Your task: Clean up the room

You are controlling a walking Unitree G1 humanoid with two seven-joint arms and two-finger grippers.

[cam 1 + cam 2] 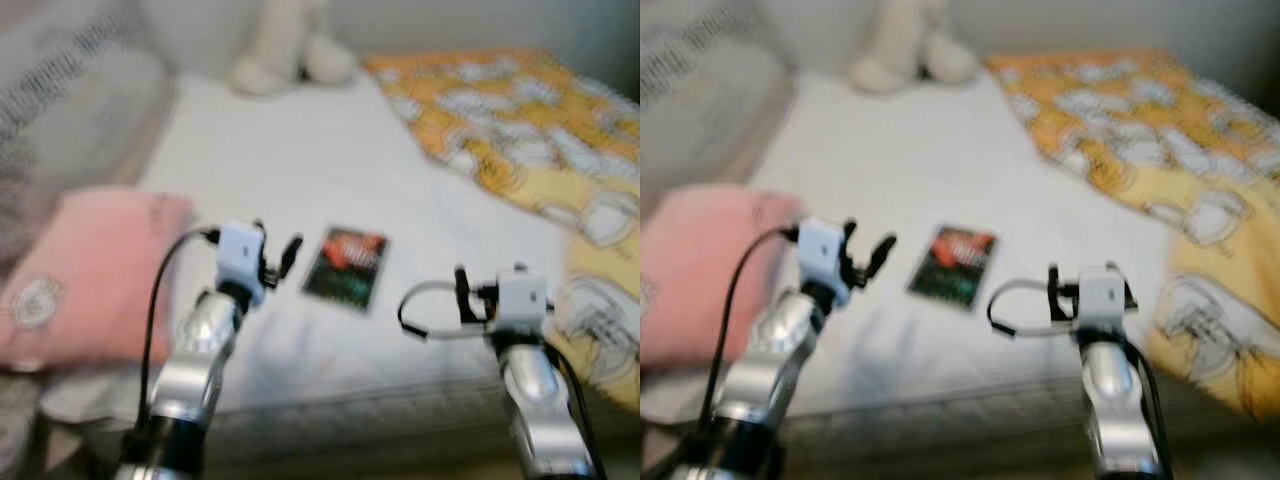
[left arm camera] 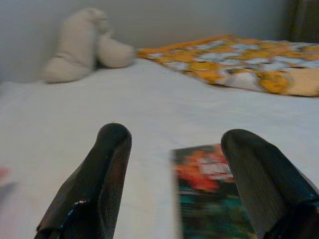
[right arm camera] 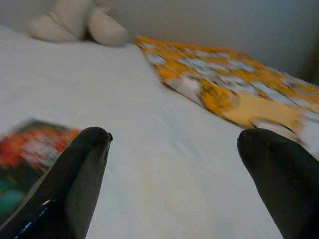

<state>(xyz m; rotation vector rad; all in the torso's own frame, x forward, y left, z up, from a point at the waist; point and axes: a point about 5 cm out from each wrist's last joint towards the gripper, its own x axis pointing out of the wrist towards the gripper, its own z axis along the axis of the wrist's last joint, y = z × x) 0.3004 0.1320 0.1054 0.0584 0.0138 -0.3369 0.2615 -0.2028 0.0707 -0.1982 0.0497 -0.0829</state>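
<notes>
Book lies mid-frame on the bed, long axis running up-frame, cover blurred; left hand and right hand both open.

- Soft, even indoor light, fairly bright on the white bed, no glare or hard shadows.
- Motion blur all over both eye views, edges smeared.
- Wrist views dimmer, book cover smudged, near black fingers fairly sharp.
</notes>
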